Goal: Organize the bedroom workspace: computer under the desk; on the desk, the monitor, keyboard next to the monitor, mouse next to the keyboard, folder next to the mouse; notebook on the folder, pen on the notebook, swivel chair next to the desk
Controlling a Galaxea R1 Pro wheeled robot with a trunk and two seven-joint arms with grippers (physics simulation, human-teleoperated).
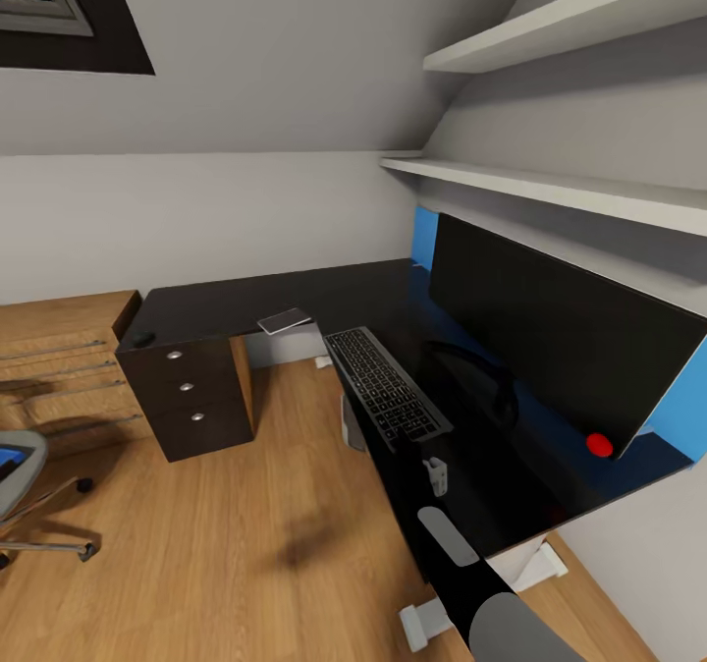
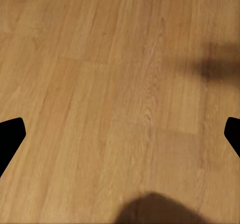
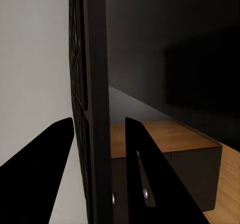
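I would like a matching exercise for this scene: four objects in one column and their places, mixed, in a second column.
Objects:
1. keyboard
2. mouse
3. notebook
4. swivel chair

Places:
A. on the wooden floor, away from the desk
B. at the desk's far end, above the drawer unit
C. at the desk's front edge, between the right gripper fingers
D. at the inner corner edge of the desk

Pairs: 1-C, 2-B, 3-D, 4-A
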